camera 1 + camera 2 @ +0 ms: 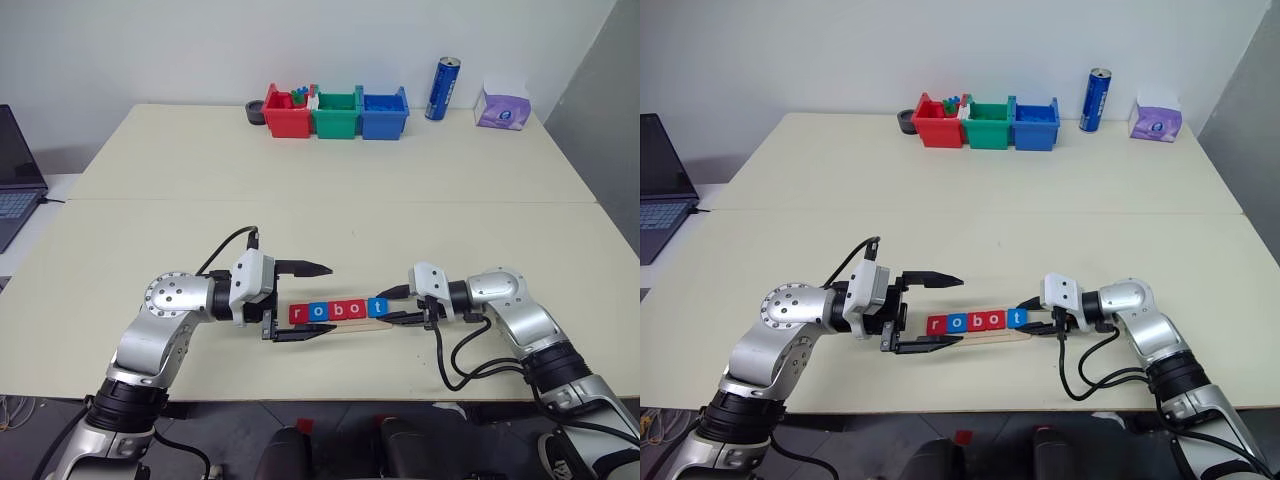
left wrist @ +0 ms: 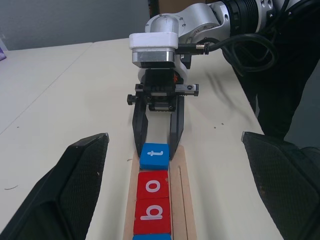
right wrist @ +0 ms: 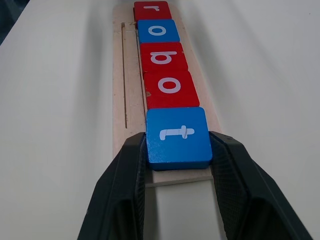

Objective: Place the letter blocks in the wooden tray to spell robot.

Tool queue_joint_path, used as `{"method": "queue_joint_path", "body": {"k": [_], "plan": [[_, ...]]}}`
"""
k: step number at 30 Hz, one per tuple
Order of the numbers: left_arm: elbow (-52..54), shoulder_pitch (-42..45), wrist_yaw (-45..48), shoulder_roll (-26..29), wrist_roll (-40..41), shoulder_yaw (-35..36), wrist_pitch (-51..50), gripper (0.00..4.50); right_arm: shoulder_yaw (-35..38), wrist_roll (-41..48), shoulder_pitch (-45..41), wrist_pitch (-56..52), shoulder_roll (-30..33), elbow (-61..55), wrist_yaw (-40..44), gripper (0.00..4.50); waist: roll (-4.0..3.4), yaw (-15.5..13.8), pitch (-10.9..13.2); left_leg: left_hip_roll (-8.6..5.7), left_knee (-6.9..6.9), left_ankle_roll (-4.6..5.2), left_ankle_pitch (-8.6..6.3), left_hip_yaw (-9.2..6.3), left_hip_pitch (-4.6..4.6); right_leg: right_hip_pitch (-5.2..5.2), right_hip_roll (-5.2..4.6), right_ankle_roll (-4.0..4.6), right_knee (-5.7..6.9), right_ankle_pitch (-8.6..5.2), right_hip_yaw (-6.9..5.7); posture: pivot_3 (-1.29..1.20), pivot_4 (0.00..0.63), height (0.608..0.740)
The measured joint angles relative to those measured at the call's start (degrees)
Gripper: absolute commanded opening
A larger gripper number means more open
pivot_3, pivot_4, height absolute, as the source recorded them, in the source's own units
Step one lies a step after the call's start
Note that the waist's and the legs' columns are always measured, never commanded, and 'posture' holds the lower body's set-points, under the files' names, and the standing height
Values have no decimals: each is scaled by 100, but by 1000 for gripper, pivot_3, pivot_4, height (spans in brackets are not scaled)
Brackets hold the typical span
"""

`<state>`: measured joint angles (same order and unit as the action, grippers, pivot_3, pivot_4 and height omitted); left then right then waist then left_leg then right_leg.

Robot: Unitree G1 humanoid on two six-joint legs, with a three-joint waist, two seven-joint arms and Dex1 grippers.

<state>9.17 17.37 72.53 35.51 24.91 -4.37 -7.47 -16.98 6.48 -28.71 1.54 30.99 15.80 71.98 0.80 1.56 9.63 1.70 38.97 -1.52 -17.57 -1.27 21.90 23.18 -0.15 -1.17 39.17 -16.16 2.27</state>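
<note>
The wooden tray (image 1: 345, 322) lies on the table (image 1: 330, 190) close in front of me, and I place everything on it. Along it sit the letter blocks (image 3: 165, 65), reading r, o, b, o, t: red, blue, red, red, and the blue t block (image 3: 177, 138) last, at the end of the tray nearest my right arm. My right gripper (image 3: 177, 170) reaches in over that end and is clamped on the t block, one finger against each of its side edges. The block looks to be lying flat on the tray and just short of the red o block (image 3: 169, 88) beside it, so I judge the word is spelled and the step in hand is letting go cleanly. To do that well I should spread the fingers evenly, so neither side drags the tile, then draw back straight along the tray's line, away from the row, without lifting the block or nudging it against its neighbours. My left gripper (image 1: 300, 300) waits at the tray's opposite end, beside the red r block (image 1: 297, 314), its fingers spread wide to either side of the tray and grasping nothing. Far beyond the tray, at the table's back edge, stand the coloured bins (image 1: 335, 112) and a blue can (image 1: 442, 88).
</note>
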Motion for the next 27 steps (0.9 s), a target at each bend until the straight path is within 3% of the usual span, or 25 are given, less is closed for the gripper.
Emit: {"method": "queue_joint_path", "body": {"k": [1,10,17,27], "plan": [[0,0,-1,0,0,0,0,4500,0,-2,-4,19,0,12,8,1463,0,-1,0,0,0,0,0,0,0,0,0,0,0,0,0,0,150,740],[-1,1,-16,-21,0,-2,1,4500,66,139,-5,-295,5,-28,17,4461,0,-1,0,1,0,0,0,0,1,0,0,0,0,0,0,0,150,740],[-2,0,-52,-38,0,-4,2,4500,660,621,118,-1222,281,-803,-156,4488,0,-3,0,2,0,0,0,-1,1,0,-2,0,0,0,0,0,150,740],[-11,25,-48,-68,-1,-33,4,4500,670,623,549,-1285,178,-970,-385,1009,0,23,0,-1,0,0,0,1,-1,0,3,0,4,0,2,0,150,740]]}}
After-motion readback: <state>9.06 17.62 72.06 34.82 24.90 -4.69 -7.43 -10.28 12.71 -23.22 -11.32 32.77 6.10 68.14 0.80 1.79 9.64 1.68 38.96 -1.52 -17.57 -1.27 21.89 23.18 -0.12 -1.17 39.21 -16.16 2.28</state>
